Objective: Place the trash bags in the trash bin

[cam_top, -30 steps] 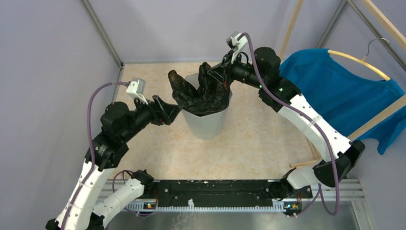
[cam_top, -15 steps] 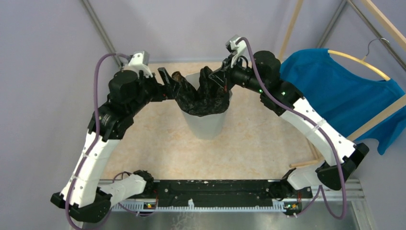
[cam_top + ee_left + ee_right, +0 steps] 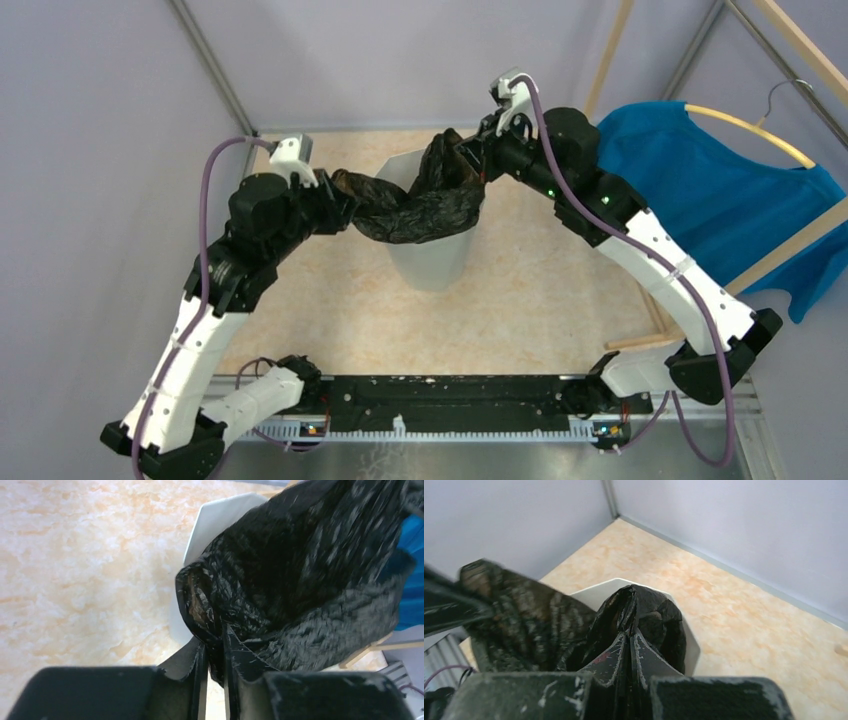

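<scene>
Plastic, black and wrinkled: I see the trash bag (image 3: pixel 415 205) slung across the mouth of the trash bin (image 3: pixel 430 265), draped over its rim. My left pincer (image 3: pixel 336 198) pinches one edge just left of the bin. My right pincer (image 3: pixel 479 160) (fingers pressed tight on a fold) grips another edge above the bin's far-right rim.
</scene>
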You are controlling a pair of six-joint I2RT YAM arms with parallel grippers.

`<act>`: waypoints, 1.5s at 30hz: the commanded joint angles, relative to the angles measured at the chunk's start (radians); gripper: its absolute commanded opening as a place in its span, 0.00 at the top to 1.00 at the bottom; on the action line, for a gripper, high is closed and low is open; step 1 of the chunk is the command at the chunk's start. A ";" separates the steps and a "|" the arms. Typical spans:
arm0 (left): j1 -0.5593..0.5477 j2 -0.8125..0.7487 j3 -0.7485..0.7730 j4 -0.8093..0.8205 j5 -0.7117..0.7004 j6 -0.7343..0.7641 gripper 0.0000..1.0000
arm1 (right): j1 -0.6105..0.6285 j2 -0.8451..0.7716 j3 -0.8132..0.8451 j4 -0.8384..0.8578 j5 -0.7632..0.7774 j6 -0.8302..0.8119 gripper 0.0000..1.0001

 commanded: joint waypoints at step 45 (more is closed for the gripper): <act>-0.003 -0.268 -0.450 0.281 0.251 -0.164 0.96 | 0.272 0.168 0.379 -0.551 0.536 0.253 0.16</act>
